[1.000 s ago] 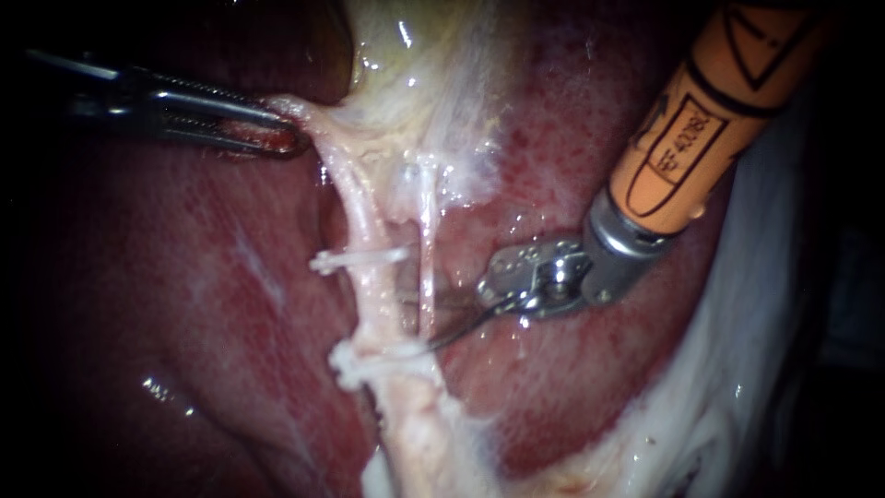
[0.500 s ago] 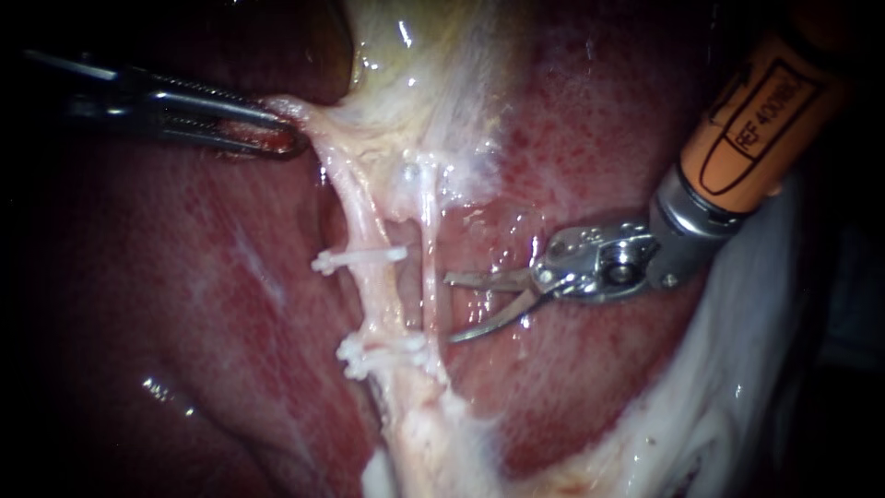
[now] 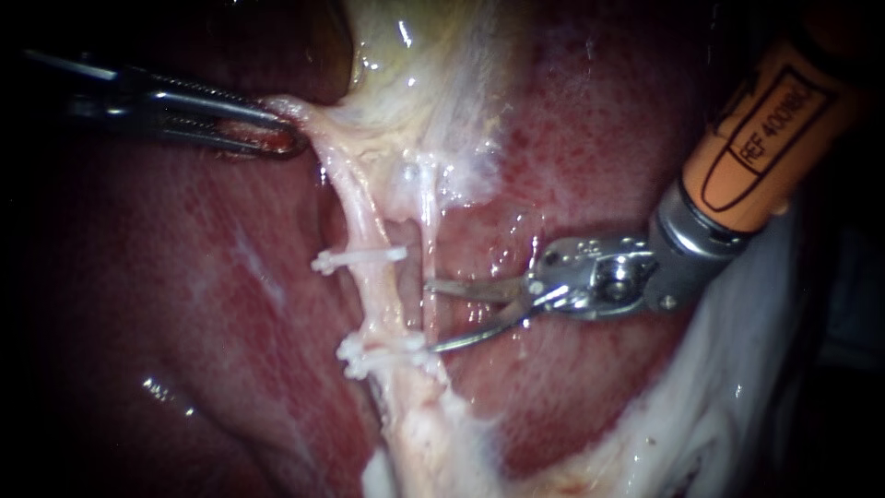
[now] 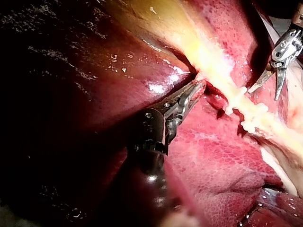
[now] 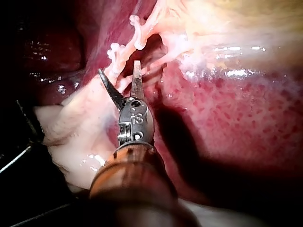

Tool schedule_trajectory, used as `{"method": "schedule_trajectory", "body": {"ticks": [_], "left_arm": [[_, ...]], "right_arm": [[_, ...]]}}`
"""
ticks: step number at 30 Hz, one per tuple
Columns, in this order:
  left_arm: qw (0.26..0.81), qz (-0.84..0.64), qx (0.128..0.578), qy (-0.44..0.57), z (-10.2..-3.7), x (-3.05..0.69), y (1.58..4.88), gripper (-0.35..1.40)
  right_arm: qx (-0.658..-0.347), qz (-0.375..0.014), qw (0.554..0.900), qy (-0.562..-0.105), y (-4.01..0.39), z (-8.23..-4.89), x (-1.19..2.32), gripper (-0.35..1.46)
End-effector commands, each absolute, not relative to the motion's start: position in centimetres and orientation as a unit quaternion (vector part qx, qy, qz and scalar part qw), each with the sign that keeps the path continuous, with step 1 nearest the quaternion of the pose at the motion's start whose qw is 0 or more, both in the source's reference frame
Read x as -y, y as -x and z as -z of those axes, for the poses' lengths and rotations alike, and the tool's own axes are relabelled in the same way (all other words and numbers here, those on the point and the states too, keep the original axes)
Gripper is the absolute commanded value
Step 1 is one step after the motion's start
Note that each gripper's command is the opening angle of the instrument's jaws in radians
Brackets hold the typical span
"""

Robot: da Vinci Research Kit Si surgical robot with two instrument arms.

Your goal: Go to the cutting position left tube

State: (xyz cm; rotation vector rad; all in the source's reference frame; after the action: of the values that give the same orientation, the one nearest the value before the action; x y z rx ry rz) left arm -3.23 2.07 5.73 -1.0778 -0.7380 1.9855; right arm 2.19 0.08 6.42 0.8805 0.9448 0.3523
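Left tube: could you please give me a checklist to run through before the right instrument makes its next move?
1. Right instrument jaws open: ok.
2. Left tube bare between upper clip and lower clip: ok.
3. Left tube between the open jaws: not ok; their tips reach only the right tube.
4. Right tube clear of the jaws: not ok.
5. Left instrument shut on tissue, tubes stretched: ok.
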Motion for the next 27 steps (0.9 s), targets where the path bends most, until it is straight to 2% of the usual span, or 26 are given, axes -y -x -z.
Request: {"method": "schedule_trajectory", "body": {"ticks": [1,12,18,27], "left_arm": [[0.373,-0.775,0.288,0.421,-5.73,-2.07,3.23,-0.35],[0.373,-0.775,0.288,0.421,-5.73,-2.07,3.23,-0.35],[0.373,-0.775,0.288,0.421,-5.73,-2.07,3.23,-0.35],[0.373,-0.775,0.288,0.421,-5.74,-2.07,3.23,-0.35]], "right_arm": [[-0.435,-0.164,0.784,-0.411,-2.21,-6.46,-0.05,1.37],[-0.417,-0.166,0.78,-0.435,-2.26,-6.85,0.1,1.4],[-0.416,-0.166,0.781,-0.435,-2.32,-6.89,0.06,1.42],[-0.436,-0.147,0.76,-0.459,-2.55,-6.82,0.09,1.43]]}}
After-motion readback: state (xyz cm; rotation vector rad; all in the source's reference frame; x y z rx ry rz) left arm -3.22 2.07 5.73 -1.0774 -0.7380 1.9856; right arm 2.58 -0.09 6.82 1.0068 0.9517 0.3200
